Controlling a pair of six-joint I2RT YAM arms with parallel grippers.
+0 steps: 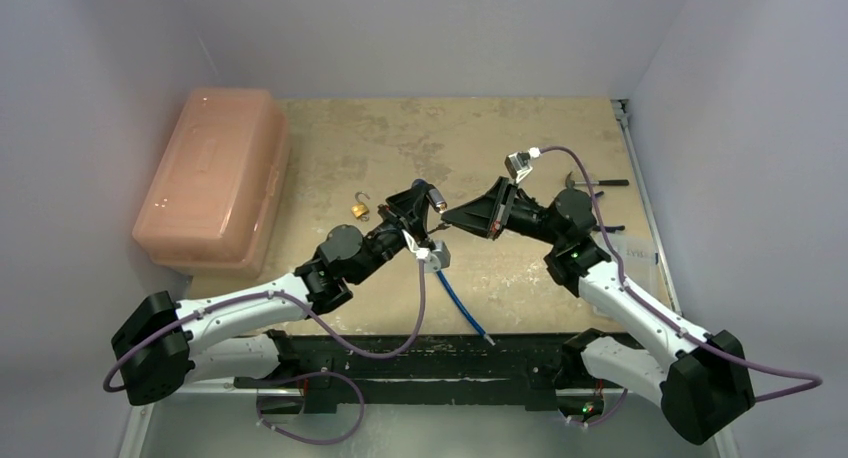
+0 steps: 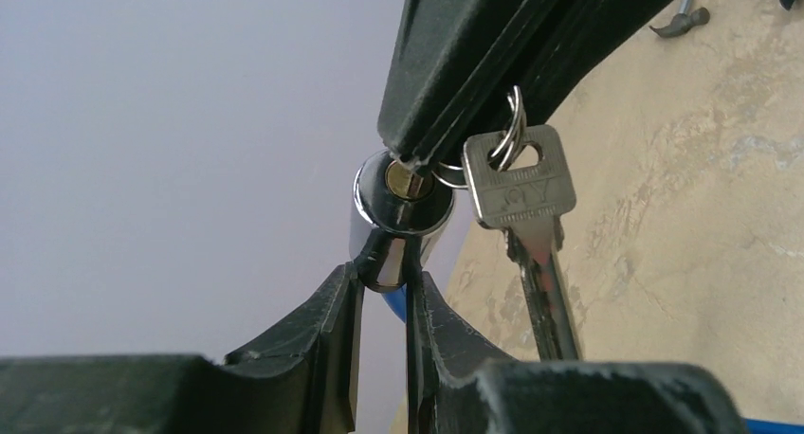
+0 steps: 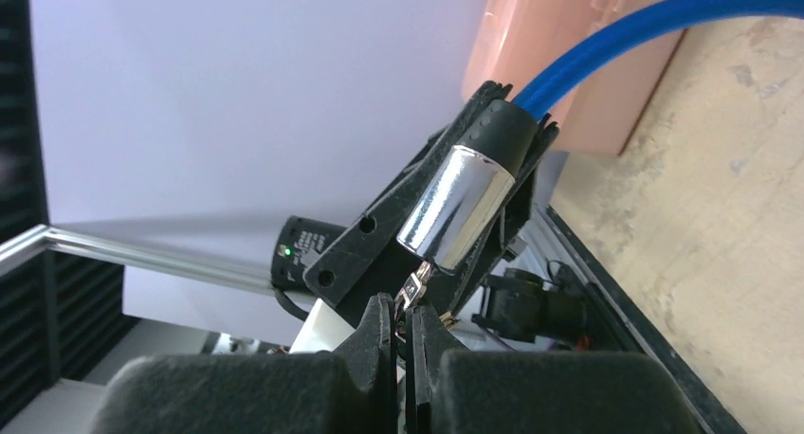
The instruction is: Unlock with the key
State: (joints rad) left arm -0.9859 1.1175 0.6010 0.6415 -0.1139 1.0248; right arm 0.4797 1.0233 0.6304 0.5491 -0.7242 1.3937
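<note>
A chrome cylinder lock (image 1: 437, 199) on a blue cable (image 1: 462, 308) is held up above the table by my left gripper (image 1: 425, 203), which is shut on it; it also shows in the left wrist view (image 2: 398, 207) and the right wrist view (image 3: 455, 207). My right gripper (image 1: 452, 216) is shut on a key (image 3: 413, 290) whose blade sits in the lock's keyhole (image 2: 406, 180). A spare key (image 2: 521, 192) hangs from the ring (image 2: 512, 121) beside the lock. My left fingertips (image 2: 346, 292) clamp the cylinder from both sides.
A small brass padlock (image 1: 360, 209) with an open shackle lies on the table left of the grippers. A pink plastic box (image 1: 212, 178) stands at the far left. Dark tools (image 1: 590, 184) lie near the right edge.
</note>
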